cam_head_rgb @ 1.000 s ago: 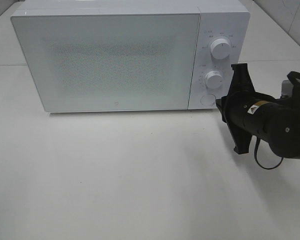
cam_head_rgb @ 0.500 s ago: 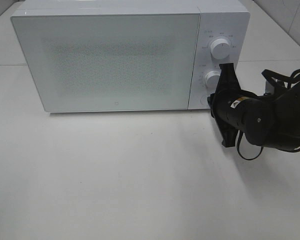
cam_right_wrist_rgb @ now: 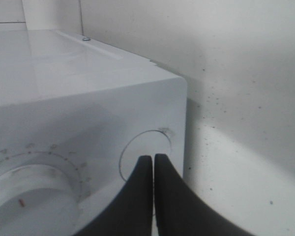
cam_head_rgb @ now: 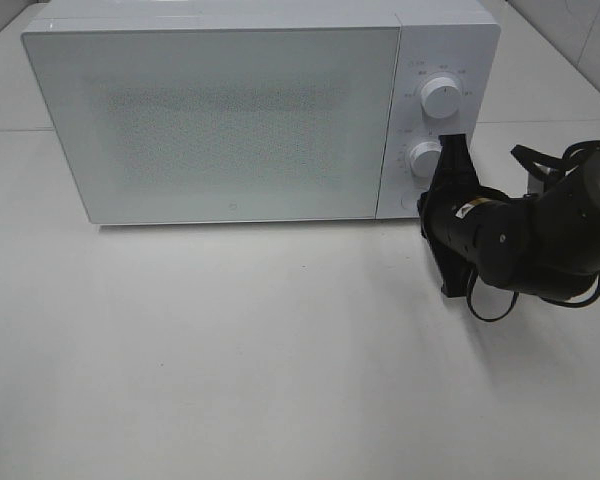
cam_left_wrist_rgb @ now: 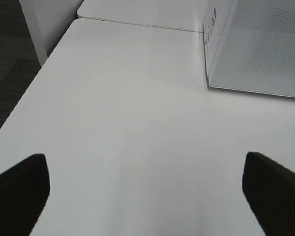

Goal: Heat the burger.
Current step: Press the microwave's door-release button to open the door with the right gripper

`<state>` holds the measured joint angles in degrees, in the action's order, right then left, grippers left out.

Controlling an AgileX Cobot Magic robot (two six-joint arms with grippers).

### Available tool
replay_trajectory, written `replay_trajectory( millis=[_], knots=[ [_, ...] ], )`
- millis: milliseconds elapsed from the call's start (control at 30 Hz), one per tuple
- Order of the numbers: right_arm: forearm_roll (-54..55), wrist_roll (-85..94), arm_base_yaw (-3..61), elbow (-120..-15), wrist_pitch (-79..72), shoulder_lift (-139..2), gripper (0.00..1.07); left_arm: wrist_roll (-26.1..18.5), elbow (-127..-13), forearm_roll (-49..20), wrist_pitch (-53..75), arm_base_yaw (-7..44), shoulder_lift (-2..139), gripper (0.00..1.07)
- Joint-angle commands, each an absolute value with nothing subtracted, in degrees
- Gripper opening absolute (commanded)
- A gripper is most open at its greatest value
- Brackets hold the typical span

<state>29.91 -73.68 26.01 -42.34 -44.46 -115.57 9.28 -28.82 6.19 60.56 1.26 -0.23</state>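
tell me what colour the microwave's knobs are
The knobs are white, like the microwave body; the exterior high view shows them best.

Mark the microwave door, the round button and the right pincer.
microwave door (cam_head_rgb: 225,120), exterior high view, panel middle.
round button (cam_right_wrist_rgb: 139,145), right wrist view, upper face.
right pincer (cam_right_wrist_rgb: 153,158), right wrist view, between shut tips.

Showed a bulky black right arm (cam_head_rgb: 555,235) of rounded, glossy housings. Bore a small yellow-and-white label (cam_head_rgb: 472,208) by the wrist, a flat black plate (cam_head_rgb: 452,175) across it, and thin black cables (cam_head_rgb: 525,155) looping behind and beneath. Ended in a right end effector (cam_right_wrist_rgb: 153,160) of slim tapered black fingers (cam_right_wrist_rgb: 132,196). Ended, at the left end effector (cam_left_wrist_rgb: 147,196), in blunt matte black tips.
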Motion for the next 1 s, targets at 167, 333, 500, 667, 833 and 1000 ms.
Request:
replay_trajectory(
  millis=[167,333,500,667,833,1000],
  knots=[
    [29.91,-70.87,26.07,-46.41,-44.86,-117.86,0.0,9.45,-28.82,5.96,59.82,1.66,-1.43,1.01],
    [30.14,-69.73,26.07,-47.27,-45.72,-118.32,0.0,9.45,-28.82,5.96,59.82,1.66,-1.43,1.01],
    [31.23,-68.53,26.07,-47.27,-48.53,-118.32,0.0,9.45,-28.82,5.96,59.82,1.66,-1.43,1.01],
    [31.74,-68.24,26.07,-47.27,-51.8,-118.32,0.0,9.45,-28.82,5.96,59.82,1.66,-1.43,1.01],
    [31.74,-68.24,26.07,-47.27,-57.18,-118.32,0.0,9.45,-28.82,5.96,59.82,1.66,-1.43,1.01],
    [33.0,-67.95,26.07,-49.56,-60.5,-119.4,0.0,9.45,-28.82,5.96,59.82,1.66,-1.43,1.01]
  ],
)
